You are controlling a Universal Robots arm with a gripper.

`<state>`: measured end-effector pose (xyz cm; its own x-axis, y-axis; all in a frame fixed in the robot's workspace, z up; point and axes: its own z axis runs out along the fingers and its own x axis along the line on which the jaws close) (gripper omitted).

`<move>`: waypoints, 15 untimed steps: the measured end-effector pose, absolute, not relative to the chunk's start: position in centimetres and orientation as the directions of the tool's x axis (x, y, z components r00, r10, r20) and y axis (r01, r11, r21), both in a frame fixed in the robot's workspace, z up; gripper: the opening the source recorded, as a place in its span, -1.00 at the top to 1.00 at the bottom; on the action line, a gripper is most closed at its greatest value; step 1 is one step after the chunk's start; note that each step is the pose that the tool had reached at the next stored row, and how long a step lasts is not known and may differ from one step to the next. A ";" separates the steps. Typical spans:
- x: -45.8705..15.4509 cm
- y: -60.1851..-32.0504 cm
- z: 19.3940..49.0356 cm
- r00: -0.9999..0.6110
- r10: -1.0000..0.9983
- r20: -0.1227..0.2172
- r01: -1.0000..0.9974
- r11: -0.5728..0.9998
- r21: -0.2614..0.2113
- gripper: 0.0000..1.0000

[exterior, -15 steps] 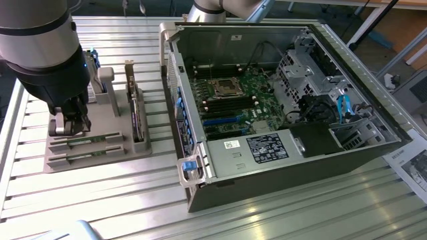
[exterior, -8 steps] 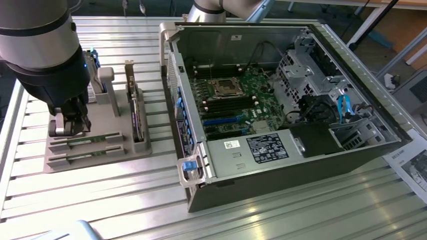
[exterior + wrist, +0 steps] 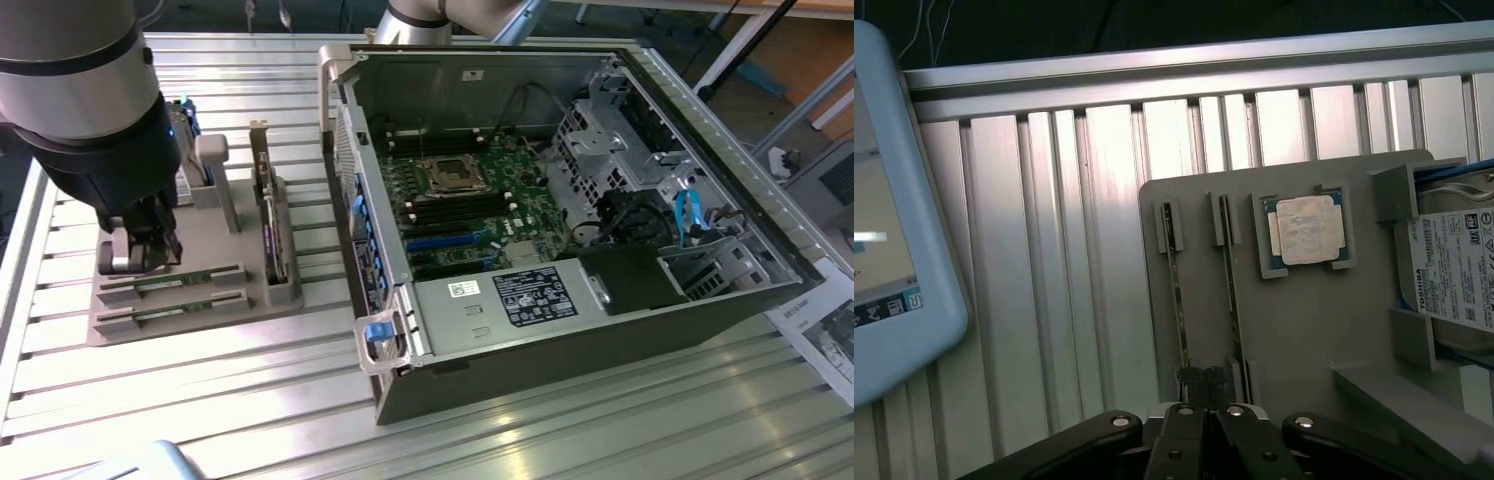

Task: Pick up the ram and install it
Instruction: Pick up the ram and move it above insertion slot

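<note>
Hand (image 3: 1200, 380), fingers together, hovers between the ends of two ram sticks (image 3: 1176, 290) in a grey holder (image 3: 1304, 330) on the desk (image 3: 1054, 250).

The arm (image 3: 80, 90) stands at the exterior view's left, close to that edge of the table (image 3: 561, 430), with its thick grey-and-black wrist section upright. Below it the gripper (image 3: 138, 255) points straight down, its dark fingers hanging vertical. In the wrist view the gripper's black linkage spreads out to either side. The two fingertips (image 3: 1191, 381) are pressed together at the centre, with no gap between them.
</note>
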<state>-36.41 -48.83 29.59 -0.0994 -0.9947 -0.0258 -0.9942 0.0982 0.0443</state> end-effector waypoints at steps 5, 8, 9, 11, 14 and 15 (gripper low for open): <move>-36.4 -48.8 29.1 -0.099 -0.995 -0.026 -0.994 0.098 0.044 0.80; -36.4 -48.9 28.8 -0.099 -0.995 -0.026 -0.994 0.098 0.044 0.80; -36.4 -48.9 28.7 -0.099 -0.995 -0.026 -0.994 0.098 0.044 0.80; -36.4 -48.9 28.5 -0.099 -0.995 -0.026 -0.994 0.098 0.044 0.80; -36.4 -48.9 28.2 -0.099 -0.995 -0.026 -0.994 0.098 0.044 0.80; -36.4 -48.9 28.0 -0.099 -0.995 -0.026 -0.994 0.098 0.044 0.80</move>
